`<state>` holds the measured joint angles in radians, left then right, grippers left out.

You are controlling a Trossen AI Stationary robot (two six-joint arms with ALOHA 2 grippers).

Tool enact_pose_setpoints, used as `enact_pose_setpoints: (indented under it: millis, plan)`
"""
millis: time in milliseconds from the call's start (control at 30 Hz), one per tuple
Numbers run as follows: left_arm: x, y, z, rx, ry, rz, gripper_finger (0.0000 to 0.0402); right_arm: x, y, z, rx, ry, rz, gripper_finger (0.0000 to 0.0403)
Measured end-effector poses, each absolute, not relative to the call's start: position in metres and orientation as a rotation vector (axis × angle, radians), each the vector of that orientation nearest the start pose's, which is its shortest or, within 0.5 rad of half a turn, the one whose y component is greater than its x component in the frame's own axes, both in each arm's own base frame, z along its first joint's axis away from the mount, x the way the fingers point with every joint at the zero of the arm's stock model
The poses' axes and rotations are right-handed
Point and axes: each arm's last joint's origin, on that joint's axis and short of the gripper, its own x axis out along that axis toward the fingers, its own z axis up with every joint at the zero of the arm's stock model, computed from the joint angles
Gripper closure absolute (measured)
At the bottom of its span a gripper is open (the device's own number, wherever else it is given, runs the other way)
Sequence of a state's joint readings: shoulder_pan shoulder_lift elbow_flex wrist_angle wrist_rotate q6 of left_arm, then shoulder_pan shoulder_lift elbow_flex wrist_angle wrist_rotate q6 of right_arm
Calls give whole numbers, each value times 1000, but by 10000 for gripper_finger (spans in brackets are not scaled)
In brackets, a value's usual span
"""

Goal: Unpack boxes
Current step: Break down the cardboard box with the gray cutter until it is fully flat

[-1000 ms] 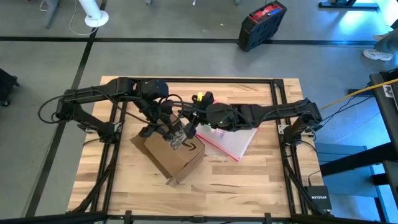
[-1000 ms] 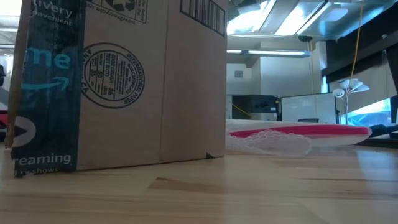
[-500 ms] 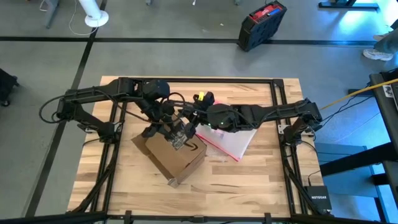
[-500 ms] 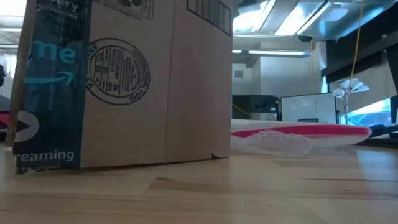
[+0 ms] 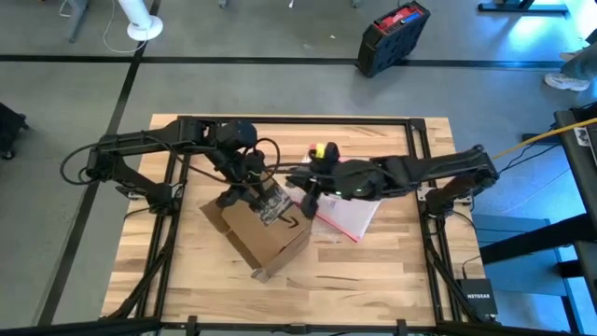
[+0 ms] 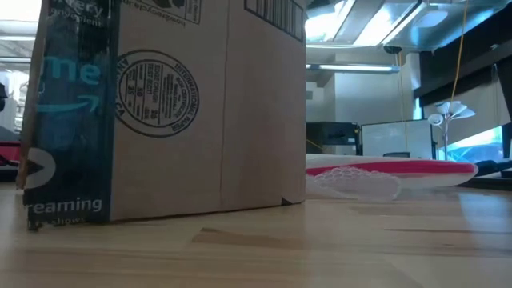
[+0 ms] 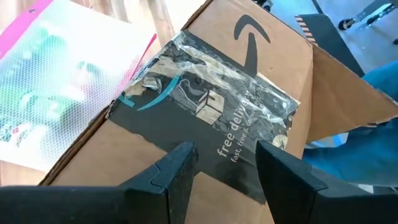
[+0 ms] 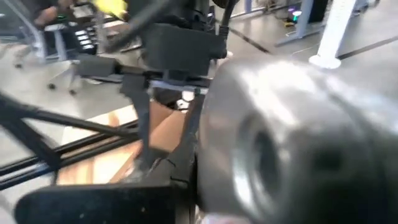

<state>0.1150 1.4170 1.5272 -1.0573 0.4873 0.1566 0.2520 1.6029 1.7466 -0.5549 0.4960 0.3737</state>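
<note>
So here's where I'm at with the unpacking job. The box (image 5: 264, 233) is sitting on the table (image 5: 392, 271) left of centre, turned at an angle, and it's already open at one end — the black tape strip (image 7: 205, 118) is wrinkled and partly lifted along the top seam but most of it is stuck down. One side flap (image 7: 348, 93) looks like it's sticking out past the far edge.

My left gripper (image 7: 224, 165) is right over that tape, fingers spread with a gap between them, pinching nothing as far as I can see. My right gripper (image 5: 303, 198) is just beside the box's upper corner, hovering above the clear pouch (image 5: 350, 213) with the pink edge. Honestly can't tell whether that one is spread or pressed together; its own camera is mostly blocked by something grey and blurry up close.

What worries me:

- The tape is crumpled and shiny, so if I close on a loose wrinkle it could tear off in a scrap instead of peeling the whole strip.
- The box looks light and nothing visibly pins it down — pulling sideways would probably drag or spin it instead of opening it further.
- Both arms are crowded into the same spot, so a careless reach from either one risks a knock.
- The pouch lies right next to the box and could get shoved off by a sliding corner.
</note>
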Motion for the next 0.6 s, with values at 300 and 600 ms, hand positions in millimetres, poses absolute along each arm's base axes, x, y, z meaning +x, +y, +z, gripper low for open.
enact_pose_setpoints:
  millis: [300, 600]
  plan:
    - [271, 18, 375, -134, 876, -414, 238, 306, 108, 429, 343, 488, -63, 331]
    - [271, 18, 375, -138, 877, -413, 238, 304, 141, 408, 381, 628, 8, 335]
